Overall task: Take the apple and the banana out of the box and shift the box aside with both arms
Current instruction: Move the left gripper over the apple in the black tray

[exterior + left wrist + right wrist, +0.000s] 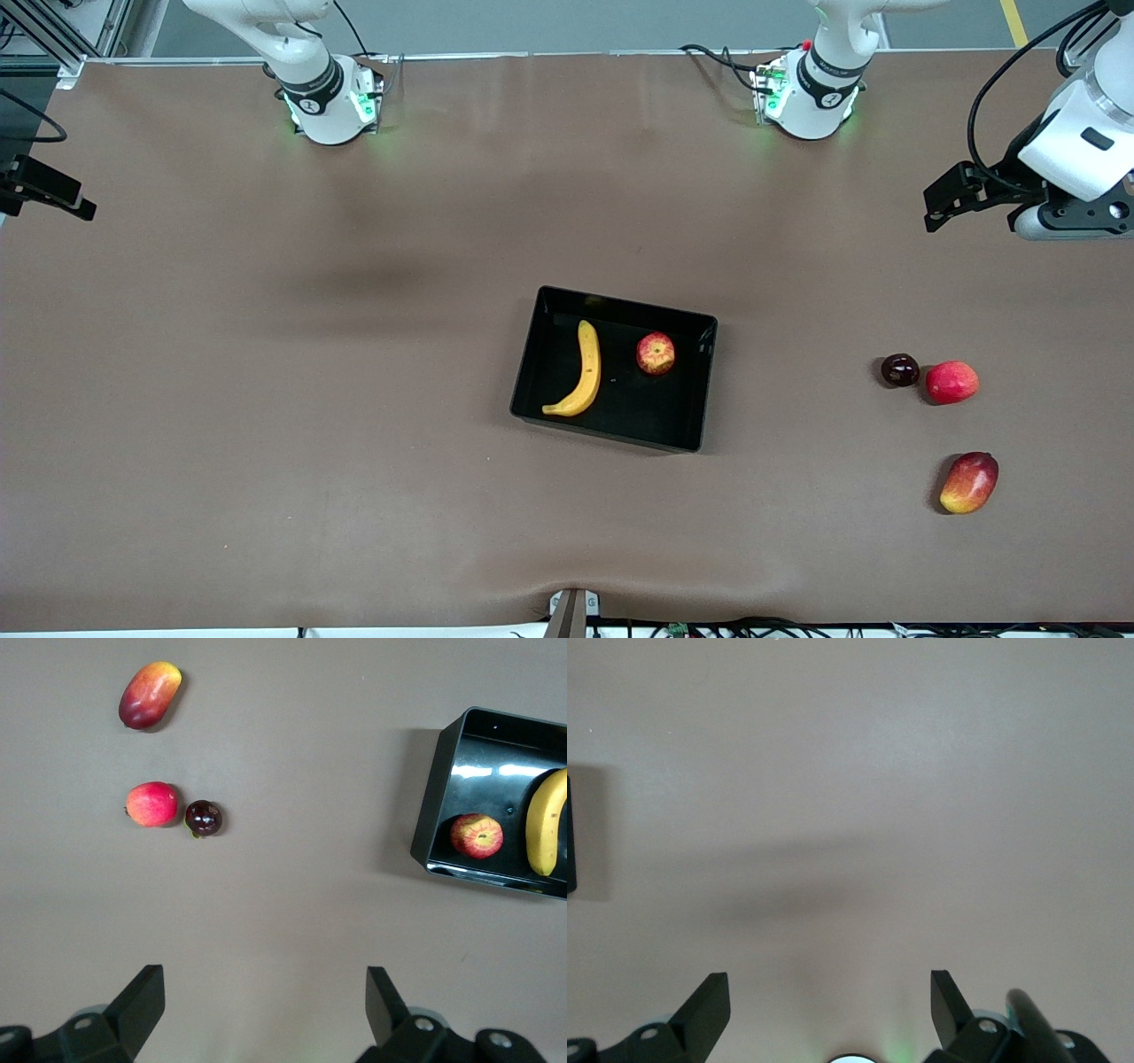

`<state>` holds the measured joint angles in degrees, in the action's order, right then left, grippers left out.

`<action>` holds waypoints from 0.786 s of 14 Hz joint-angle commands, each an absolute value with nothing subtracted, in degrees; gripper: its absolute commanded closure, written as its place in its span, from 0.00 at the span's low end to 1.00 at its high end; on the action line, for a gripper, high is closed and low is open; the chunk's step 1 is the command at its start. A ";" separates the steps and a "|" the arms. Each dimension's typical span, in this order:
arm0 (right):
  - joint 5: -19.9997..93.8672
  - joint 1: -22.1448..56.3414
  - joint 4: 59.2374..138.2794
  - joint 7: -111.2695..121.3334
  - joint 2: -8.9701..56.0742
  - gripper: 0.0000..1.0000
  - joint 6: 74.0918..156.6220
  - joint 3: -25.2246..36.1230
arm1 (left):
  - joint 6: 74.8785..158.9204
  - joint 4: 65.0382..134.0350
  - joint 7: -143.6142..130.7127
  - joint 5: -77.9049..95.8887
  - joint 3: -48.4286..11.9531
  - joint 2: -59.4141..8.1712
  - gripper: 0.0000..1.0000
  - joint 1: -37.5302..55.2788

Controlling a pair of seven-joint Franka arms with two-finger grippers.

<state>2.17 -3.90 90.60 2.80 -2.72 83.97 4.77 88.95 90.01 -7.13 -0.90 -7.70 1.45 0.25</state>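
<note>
Left gripper (pixel 261 1010): raised over bare table at the left arm's end, holding nothing, its two black fingers (pixel 142 1001) spread wide apart in its wrist view. In the front view it is cut off at the frame edge, so only part of the gripper body and wrist show there.

Right gripper (pixel 828 1010): also empty, fingers (pixel 709 1005) standing well apart over bare brown surface. In the front view only a dark part at the frame edge toward the right arm's end shows of it.

Table (pixel 266 425): brown covering, with a slight ripple at the edge nearest the front camera.

Box (pixel 616 368): black bin resting on the table near its middle, slightly skewed to the table's edges. The left wrist view cuts it off, showing one end only; the right wrist view shows no more than a dark sliver at its frame edge.

Banana (pixel 580 372): lying inside the box, in the half toward the right arm's end, clear of the walls.

Apple (pixel 656 354): inside the box, in the half toward the left arm's end, apart from the banana.

Outside the box, toward the left arm's end:
- Oval red-and-yellow fruit (pixel 969 482), alone, nearest the front camera.
- Rounder red fruit (pixel 951 382), farther from the camera.
- Small dark round fruit (pixel 899 369), just beside the red one; whether they touch cannot be told.
</note>
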 commanded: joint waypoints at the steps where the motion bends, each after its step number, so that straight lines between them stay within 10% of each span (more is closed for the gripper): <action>1: 3.34 -5.27 90.09 3.60 -2.55 0.00 83.41 3.96 | 88.07 88.68 -6.42 -0.70 -7.65 0.97 0.00 0.18; 11: 4.13 -5.54 90.09 3.60 -2.55 0.00 83.41 3.96 | 93.76 86.31 -15.44 -2.81 -11.51 -9.83 0.00 8.41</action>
